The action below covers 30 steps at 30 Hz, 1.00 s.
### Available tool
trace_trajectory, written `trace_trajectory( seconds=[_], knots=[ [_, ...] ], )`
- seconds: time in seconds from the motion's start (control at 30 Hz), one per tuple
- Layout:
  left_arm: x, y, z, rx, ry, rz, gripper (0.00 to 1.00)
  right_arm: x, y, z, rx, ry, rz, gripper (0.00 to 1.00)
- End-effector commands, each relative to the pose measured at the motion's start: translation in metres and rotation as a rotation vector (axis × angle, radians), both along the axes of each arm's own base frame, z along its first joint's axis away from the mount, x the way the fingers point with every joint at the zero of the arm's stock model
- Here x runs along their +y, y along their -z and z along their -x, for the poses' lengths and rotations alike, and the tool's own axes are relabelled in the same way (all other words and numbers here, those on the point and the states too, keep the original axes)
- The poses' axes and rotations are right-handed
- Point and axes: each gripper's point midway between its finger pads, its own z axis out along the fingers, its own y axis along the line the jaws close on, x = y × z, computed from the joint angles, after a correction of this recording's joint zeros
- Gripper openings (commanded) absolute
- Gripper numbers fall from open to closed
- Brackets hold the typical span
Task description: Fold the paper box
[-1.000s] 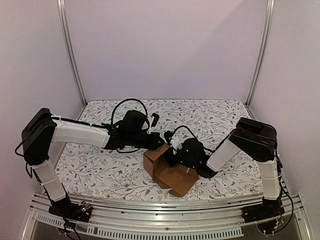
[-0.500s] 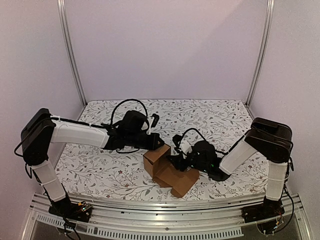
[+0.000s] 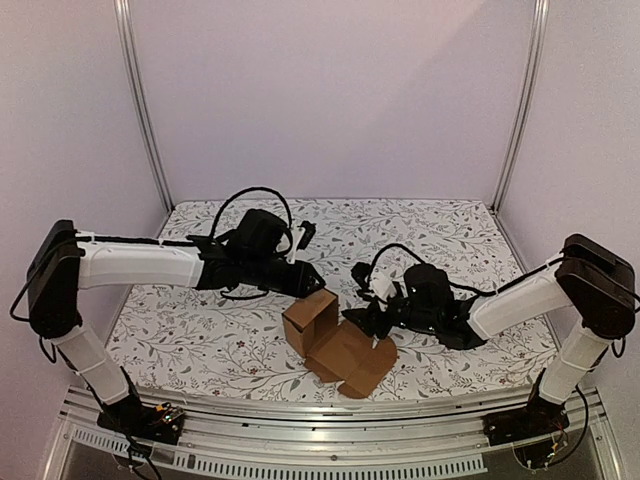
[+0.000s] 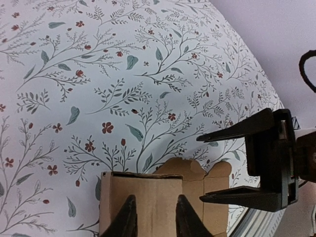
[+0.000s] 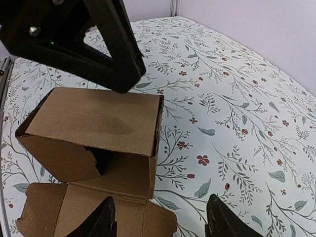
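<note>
Paper box [image 3: 335, 345] of plain brown die-cut cardboard sits near the front middle of the leaf-and-flower printed tablecloth [image 3: 200, 340]. One part stands as an open sleeve and a flat panel with tabs lies in front of it. The black left gripper [image 3: 308, 282] hangs at the sleeve's far upper edge with its fingers only a narrow gap apart, and no cardboard is pinched between them. The black right gripper [image 3: 371, 319] is just right of the box, spread wide and holding nothing.

A second ago the right gripper sat over the flat panel. It has since drawn back to the right and opened, and the left gripper has opened a little.

Only the left wrist view shows the narrow gap above the sleeve's top. Only the right wrist view shows the sleeve's hollow end and the bare cloth between the wide fingers.
</note>
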Motion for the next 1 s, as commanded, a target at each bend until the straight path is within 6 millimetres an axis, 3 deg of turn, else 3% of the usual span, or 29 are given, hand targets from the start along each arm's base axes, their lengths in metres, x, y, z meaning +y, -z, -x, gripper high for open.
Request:
trace_trajectory(
  seconds=[0.0, 0.1, 0.27, 0.47, 0.7, 0.97],
  knots=[
    [0.012, -0.04, 0.012, -0.044, 0.006, 0.005, 0.36, -0.01, 0.004, 0.005, 0.062, -0.046, 0.087, 0.61],
    [0.027, -0.047, 0.022, -0.049, -0.019, -0.005, 0.45, -0.012, -0.014, -0.003, 0.089, -0.042, 0.068, 0.6],
    [0.056, -0.03, 0.053, 0.027, -0.03, -0.08, 0.5, -0.007, -0.043, -0.01, 0.175, -0.065, 0.075, 0.59],
    [0.077, -0.009, 0.098, 0.12, -0.009, -0.166, 0.52, -0.001, -0.072, -0.035, 0.287, -0.02, 0.109, 0.58],
    [0.074, 0.008, 0.131, 0.158, 0.019, -0.238, 0.63, 0.008, -0.074, -0.055, 0.304, 0.023, 0.153, 0.58],
    [0.053, 0.043, 0.12, 0.112, -0.028, -0.393, 0.76, -0.006, -0.058, -0.058, 0.336, 0.105, 0.178, 0.59]
  ],
)
